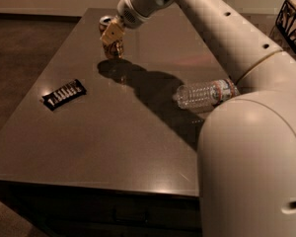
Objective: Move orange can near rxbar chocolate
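Observation:
The orange can (110,39) is upright in my gripper (113,35) at the far left part of the table, a little above the tabletop. The gripper's fingers are shut on the can's sides; its silver top rim shows above them. The rxbar chocolate (64,94), a flat black bar with white lettering, lies on the table's left side, nearer the camera and to the left of the can.
A clear plastic water bottle (207,93) lies on its side at the table's right, partly behind my arm. A dark wire basket (291,21) stands at the far right. The dark tabletop (113,147) ends at a front edge near the camera.

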